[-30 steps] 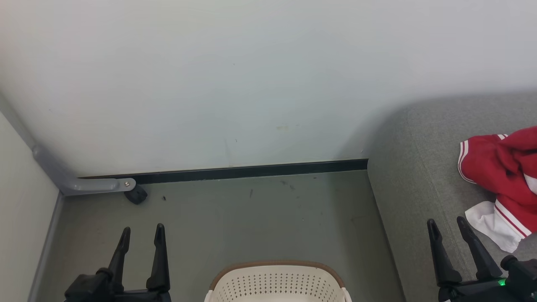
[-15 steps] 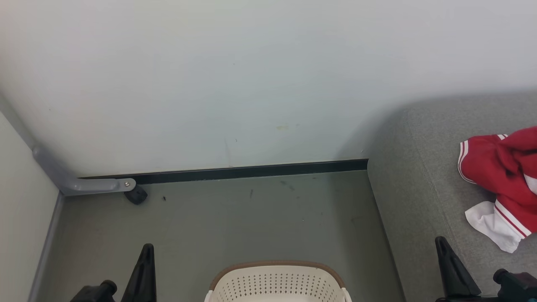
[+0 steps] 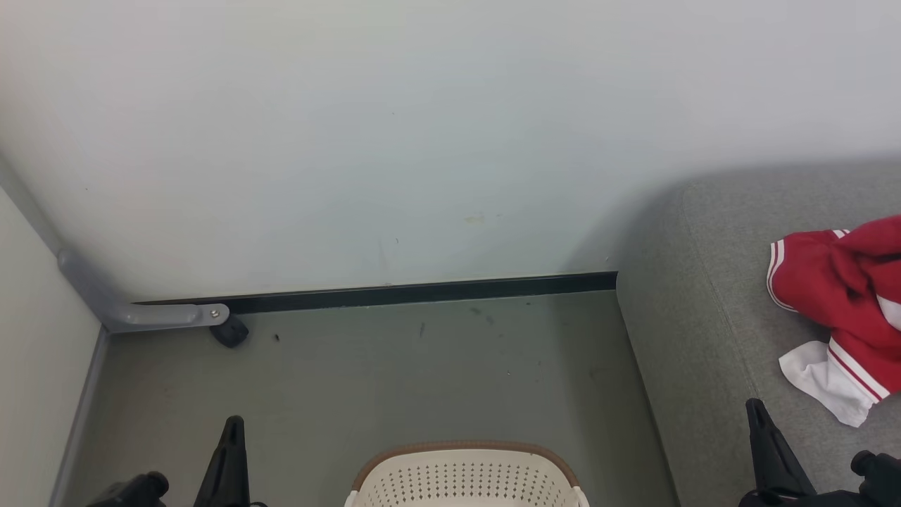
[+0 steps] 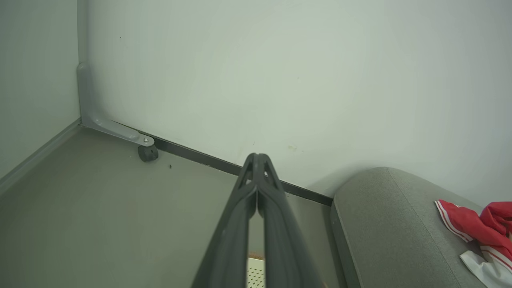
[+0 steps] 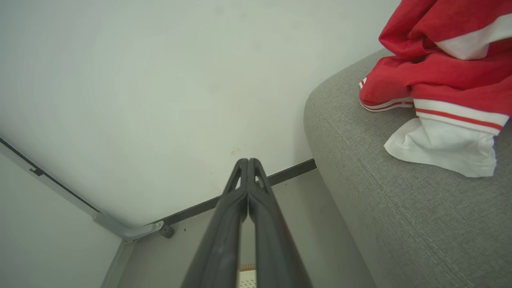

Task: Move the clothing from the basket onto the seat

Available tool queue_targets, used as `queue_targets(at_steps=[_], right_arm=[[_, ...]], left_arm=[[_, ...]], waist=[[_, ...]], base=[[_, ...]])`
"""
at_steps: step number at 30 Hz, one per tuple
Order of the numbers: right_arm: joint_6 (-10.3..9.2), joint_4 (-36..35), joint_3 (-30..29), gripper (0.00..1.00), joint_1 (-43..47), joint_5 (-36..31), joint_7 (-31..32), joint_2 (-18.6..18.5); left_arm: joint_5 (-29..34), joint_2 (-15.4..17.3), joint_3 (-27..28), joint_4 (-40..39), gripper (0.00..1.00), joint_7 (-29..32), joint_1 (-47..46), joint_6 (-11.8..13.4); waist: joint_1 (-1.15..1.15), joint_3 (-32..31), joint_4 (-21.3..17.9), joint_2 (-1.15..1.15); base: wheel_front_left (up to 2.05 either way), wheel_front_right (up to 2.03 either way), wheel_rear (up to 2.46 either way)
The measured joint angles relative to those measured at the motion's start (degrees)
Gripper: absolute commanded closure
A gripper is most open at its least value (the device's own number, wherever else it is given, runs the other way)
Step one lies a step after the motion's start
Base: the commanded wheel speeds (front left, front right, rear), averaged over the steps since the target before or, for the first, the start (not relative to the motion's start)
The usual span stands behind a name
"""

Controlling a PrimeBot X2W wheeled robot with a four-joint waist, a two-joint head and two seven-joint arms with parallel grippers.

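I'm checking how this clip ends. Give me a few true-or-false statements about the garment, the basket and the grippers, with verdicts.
1. The red and white garment lies on the seat. True.
2. The basket stands on the seat. False: it stands on the floor, beside the seat.
3. The left gripper is shut. True.
4. The right gripper grips the garment. False: its fingers are shut on nothing, apart from the garment.
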Motion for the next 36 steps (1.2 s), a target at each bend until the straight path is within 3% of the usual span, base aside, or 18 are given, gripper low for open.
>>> queue_targets(at_steps=[36], right_arm=[[1.44, 2.4, -7.6, 1.0, -0.8, 24.2, 7.8, 4.3]], left_arm=[[-23.6, -2.0, 6.2, 2.1, 1.0, 7.8, -0.7, -4.0]], waist=[[0.0, -1.3, 0.1, 0.0]], base=[[0.0, 0.0, 0.0]])
